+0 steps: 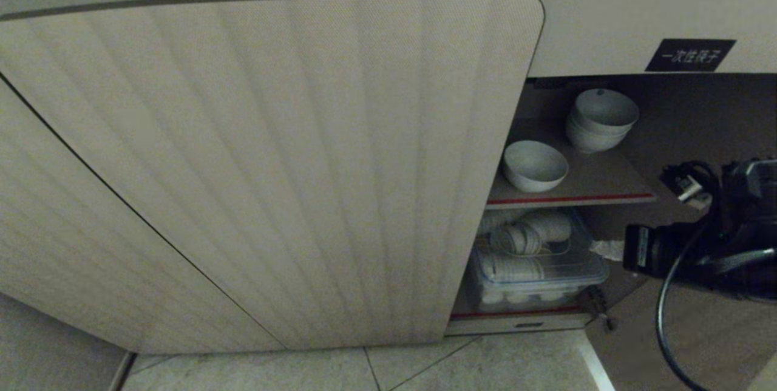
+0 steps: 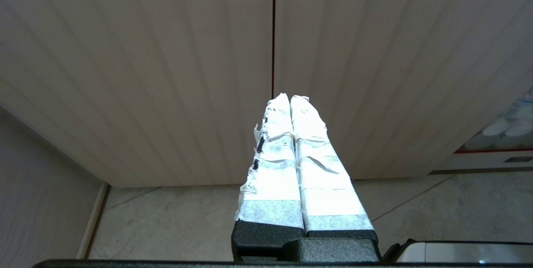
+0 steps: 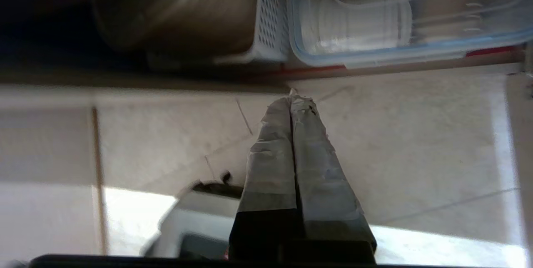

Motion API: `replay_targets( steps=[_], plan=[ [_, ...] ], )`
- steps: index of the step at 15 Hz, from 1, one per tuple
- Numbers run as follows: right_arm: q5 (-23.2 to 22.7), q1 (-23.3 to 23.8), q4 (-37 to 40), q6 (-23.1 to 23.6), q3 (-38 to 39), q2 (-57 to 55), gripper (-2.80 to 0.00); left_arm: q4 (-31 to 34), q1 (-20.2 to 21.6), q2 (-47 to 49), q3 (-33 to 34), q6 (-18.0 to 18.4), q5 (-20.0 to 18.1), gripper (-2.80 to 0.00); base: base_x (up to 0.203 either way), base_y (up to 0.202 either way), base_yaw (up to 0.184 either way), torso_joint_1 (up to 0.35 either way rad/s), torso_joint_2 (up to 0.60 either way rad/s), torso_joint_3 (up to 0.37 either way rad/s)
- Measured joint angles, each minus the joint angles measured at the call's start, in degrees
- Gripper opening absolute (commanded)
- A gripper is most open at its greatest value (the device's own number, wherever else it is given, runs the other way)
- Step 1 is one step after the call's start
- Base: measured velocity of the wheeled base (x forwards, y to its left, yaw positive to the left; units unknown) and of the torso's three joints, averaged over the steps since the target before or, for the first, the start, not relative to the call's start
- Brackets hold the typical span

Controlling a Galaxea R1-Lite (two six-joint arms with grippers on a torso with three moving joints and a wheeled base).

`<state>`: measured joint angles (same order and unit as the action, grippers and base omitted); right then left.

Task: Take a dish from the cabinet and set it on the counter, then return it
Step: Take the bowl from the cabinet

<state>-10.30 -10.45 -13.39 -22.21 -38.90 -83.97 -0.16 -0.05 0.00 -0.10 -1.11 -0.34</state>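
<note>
With its fingers pressed together and empty, the right gripper (image 3: 291, 101) ought to open before approaching the dish (image 1: 535, 165) at the frame's right.

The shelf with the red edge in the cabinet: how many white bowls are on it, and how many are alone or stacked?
Single white bowl near the shelf's front: 1
Stacked white bowls farther back: 2 can be made out
Total: 3 bowls
The dishes in the clear box below are not counted; too packed to tell.
</note>
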Motion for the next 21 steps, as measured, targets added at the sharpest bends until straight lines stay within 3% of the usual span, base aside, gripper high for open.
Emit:
replay_targets(
  steps=[5, 9, 21],
  plan=[
    [0.17, 0.63, -0.05, -2.62, -3.65, -5.01, -2.80, 0.00, 0.00, 0.00, 0.00, -0.01, 0.01, -2.80, 0.000, 0.000, 0.000, 0.000, 0.00, 0.000],
    [0.35, 0.98, -0.03, -8.02, -7.38, -7.63, -2.80, 0.00, 0.00, 0.00, 0.00, 0.02, 0.02, -2.80, 0.000, 0.000, 0.000, 0.000, 0.00, 0.000],
    [2.73, 2.70, -3.47, -8.57, -11.54, -11.20, -2.80, 0.00, 0.00, 0.00, 0.00, 0.00, 0.01, -2.80, 0.000, 0.000, 0.000, 0.000, 0.00, 0.000]
  ],
)
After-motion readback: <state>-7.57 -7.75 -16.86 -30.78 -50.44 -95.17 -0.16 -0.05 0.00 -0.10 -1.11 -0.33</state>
